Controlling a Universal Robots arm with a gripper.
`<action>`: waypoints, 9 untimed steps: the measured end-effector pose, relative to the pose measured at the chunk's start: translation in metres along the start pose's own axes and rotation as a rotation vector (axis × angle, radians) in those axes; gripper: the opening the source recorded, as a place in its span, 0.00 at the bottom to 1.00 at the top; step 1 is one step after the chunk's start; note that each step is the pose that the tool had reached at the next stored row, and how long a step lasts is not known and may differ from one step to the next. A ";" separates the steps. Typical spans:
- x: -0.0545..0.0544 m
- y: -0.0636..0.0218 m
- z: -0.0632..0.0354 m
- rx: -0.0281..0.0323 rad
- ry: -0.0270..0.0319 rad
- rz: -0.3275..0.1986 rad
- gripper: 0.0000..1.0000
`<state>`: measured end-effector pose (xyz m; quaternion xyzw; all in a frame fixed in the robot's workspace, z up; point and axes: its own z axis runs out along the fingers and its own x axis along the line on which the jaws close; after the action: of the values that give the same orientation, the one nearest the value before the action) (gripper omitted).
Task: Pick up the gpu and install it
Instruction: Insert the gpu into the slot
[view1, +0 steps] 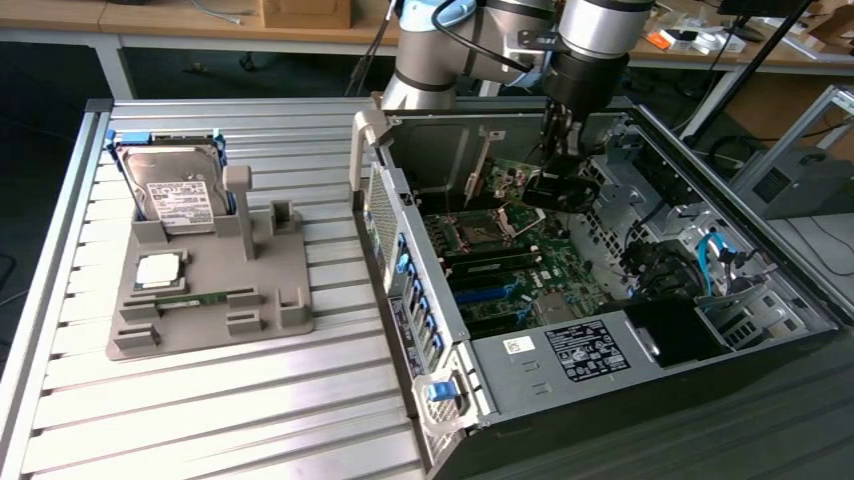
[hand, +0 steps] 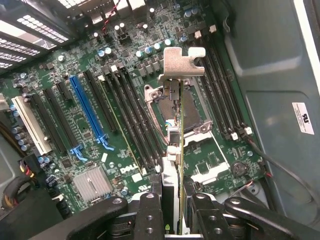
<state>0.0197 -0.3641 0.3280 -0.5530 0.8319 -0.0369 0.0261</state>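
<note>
gripping gpu (hand: 175, 135) edge-on, its face hidden, tool (hand: 174, 210) cropped

gpu (hand: 174, 150) clamped edge-on over the motherboard (hand: 100, 125)
The gripper (hand: 175, 206) has its jaws pinched on the card's near end, with the silvery bracket (hand: 182, 62) sticking out at the far end. Right behind it is the CPU socket (hand: 196, 117), and the blue slot (hand: 87, 107) is well off to one side.

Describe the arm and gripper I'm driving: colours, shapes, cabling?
The arm has silver-grey round tube segments with light blue joint caps; a black cable runs across it. The wrist end is dark. The gripper is black, with linked bar fingers dotted with round pivot screws.
</note>
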 end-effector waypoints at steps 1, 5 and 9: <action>0.000 0.0000 0.0000 0.0000 -0.0003 -0.004 0.27; 0.000 0.0000 0.0000 0.0000 -0.0017 -0.018 0.27; 0.000 0.0000 0.0000 -0.0001 -0.0026 -0.028 0.27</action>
<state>0.0197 -0.3641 0.3280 -0.5649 0.8239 -0.0366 0.0267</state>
